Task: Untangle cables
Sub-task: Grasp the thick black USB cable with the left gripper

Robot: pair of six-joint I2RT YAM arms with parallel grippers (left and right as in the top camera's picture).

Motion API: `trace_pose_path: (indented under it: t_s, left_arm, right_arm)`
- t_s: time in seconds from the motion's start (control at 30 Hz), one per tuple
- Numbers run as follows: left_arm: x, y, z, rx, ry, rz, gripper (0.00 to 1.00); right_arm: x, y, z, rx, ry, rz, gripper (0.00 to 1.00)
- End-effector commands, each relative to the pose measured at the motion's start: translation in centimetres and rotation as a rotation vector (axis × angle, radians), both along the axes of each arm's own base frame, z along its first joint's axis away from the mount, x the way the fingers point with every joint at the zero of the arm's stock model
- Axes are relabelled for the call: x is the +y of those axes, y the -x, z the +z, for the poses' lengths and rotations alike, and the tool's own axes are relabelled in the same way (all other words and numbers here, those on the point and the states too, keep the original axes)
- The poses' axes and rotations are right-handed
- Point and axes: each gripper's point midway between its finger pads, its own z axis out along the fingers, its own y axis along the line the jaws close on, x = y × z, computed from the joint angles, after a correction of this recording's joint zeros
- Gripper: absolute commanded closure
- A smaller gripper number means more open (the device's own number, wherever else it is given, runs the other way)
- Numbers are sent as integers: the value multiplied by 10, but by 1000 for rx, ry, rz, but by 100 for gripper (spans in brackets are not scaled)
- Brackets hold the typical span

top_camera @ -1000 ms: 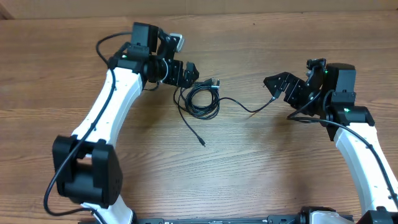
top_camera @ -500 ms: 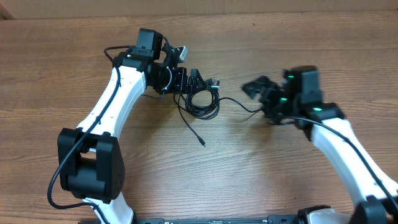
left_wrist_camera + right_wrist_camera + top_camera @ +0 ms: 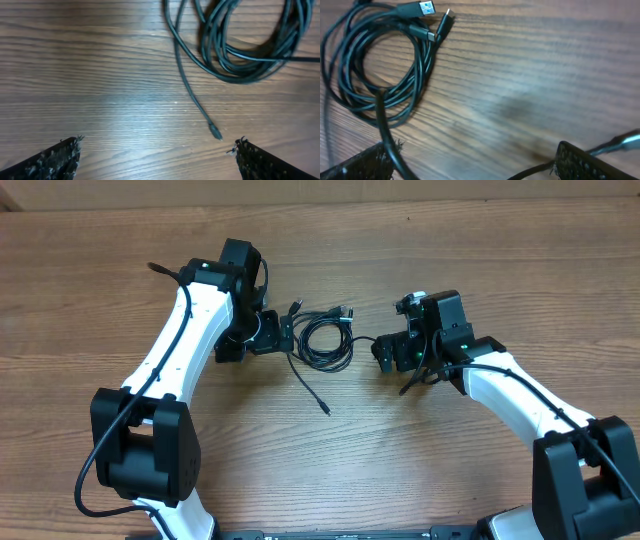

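Closed in on the cables from both sides over the past second: right tool swung left from well right of the bundle to just beside it, left tool dropped from the bundle's far-left edge to its left side.

Left tool: spread wide, holding nothing, only bare table between the fingertips. Just ahead of it, a loose tail running to a small plug, untouched. Beyond that, the main coil of several black loops lying flat.

Right tool: also spread wide, not clamped on anything. One dark strand passing between its fingers, close to the left one, leading back into the coil. Three silver-tipped plugs resting on the coil's far edge, apparently threaded among the loops; hard to tell exactly how.

Cables overall: centre of the table, between the two tools, coiled and not yet separated.

Likely trouble from here: pulling the strand with nothing pinning the coil, dragging the whole bundle along rather than freeing one cord. Closing on two strands at once, tightening the tangle. A plug catching in a loop under tension and cinching a knot.
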Motion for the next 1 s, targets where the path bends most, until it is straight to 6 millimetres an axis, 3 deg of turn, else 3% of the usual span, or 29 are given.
trace_pose_path:
  t_s: [0.0,0.07,0.1,0.17,0.2,0.33,0.43,0.53,0.63,0.77,0.87,0.97]
  left_arm:
    - [3,-7,8,-32,-34,32,0]
    - [2,-8,8,-33,-34,31,0]
    - [1,-7,8,-34,-33,28,0]
    - [-2,-8,8,-38,-23,23,0]
    - [-5,-8,9,-39,-12,22,0]
    - [-15,-8,11,-35,47,15,0]
    - [-25,-12,13,-50,103,4,0]
    - [-42,-17,19,-82,199,-58,0]
    - [-60,-20,29,-109,313,-118,0]
    - [-73,-26,37,-138,392,-135,0]
    - [-74,-26,37,-138,398,-136,0]
    - [-74,-24,37,-132,396,-138,0]
  right_arm:
    - [-1,-2,-2,-57,71,118,0]
    - [2,-1,-5,-47,57,134,11]
    - [4,0,-8,-38,49,140,24]
    - [9,5,-16,-4,20,162,76]
    - [13,9,-19,20,-5,169,96]
    - [20,9,-17,44,-59,147,96]
    - [21,1,6,18,-74,124,96]
    - [21,-11,53,-56,-78,118,96]
    - [14,-23,116,-163,-52,83,96]
    - [6,-22,191,-272,-41,52,96]
    - [3,-14,224,-323,-54,52,96]
    - [1,-7,232,-332,-57,51,96]
